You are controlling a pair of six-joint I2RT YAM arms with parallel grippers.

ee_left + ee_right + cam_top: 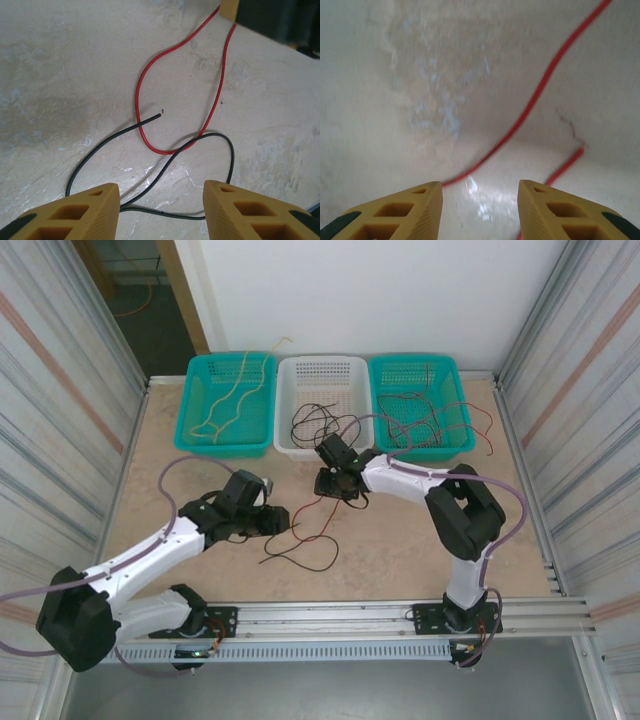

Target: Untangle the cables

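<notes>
A red cable [162, 152] and a black cable [217, 134] lie looped across each other on the table; from above they form a loose tangle [298, 530] between the two arms. My left gripper [161, 192] [283, 520] is open and low over the table, with a run of the black cable lying between its fingers, ungripped. My right gripper [480, 187] [338, 488] is open just above the table. The red cable [536, 97] runs diagonally down to its left fingertip [427, 192]. More black cables [320, 425] are tangled in the white basket [284, 390].
Three baskets line the far edge. The left teal basket [190, 390] holds tan cables [235, 400]. The right teal basket [462, 390] holds black and red cables [430, 420], some trailing over its rim. Metal walls close in both sides.
</notes>
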